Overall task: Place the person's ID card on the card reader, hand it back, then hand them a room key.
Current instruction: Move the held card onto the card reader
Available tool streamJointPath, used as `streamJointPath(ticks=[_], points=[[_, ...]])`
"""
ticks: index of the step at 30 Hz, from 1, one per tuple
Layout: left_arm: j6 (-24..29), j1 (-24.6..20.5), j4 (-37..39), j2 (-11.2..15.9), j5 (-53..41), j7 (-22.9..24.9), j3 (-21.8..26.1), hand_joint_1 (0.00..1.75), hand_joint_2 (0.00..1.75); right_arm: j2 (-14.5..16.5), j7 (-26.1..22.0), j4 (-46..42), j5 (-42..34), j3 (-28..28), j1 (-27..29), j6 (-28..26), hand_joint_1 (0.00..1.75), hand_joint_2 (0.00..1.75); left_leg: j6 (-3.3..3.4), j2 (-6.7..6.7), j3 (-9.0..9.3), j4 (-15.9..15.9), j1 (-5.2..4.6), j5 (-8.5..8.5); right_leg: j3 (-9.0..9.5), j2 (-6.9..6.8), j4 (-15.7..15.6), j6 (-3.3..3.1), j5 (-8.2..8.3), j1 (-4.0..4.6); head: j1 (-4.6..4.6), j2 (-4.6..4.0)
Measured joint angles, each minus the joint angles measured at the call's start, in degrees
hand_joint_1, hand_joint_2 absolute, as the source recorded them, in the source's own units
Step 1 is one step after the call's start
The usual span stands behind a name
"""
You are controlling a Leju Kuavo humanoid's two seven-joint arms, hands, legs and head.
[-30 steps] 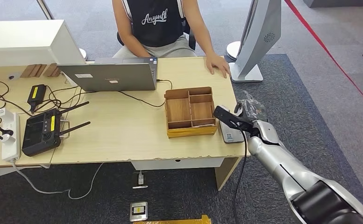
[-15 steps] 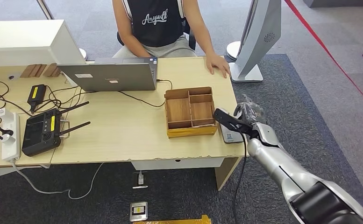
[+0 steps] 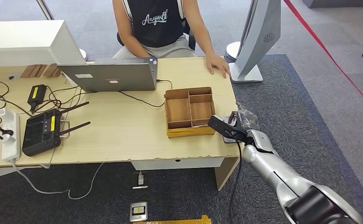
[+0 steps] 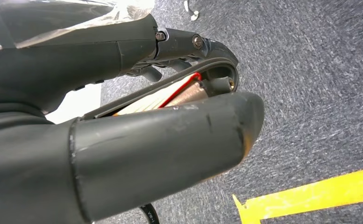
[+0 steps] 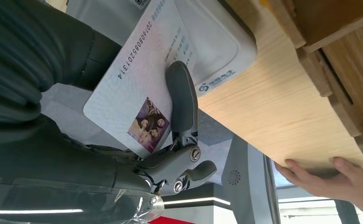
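Right hand [image 3: 235,126]: you've moved it lower toward 9 o'clock; fingers pinch the ID card [image 5: 137,88].
Card: over the card reader [image 5: 217,51], not released.
Next: lower, let go.

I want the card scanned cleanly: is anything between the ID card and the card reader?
Nothing visible. The right hand holds the ID card just over the card reader, whose top looks bare.
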Motion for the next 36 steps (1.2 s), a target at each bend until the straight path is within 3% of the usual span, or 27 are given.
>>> streamJointPath(ticks=[36], points=[[-0.33, 0.04, 0.0, -0.37, -1.34, -1.13, 0.34, 0.0, 0.0, 0.52, -1.53, 1.49, -1.58, -0.02, -1.12, -2.63, 1.75, 1.75, 0.0, 0.02, 0.24, 0.0, 0.0, -0.01, 0.26, 0.03, 0.0, -0.01, 0.01, 0.0, 0.01, 0.0]])
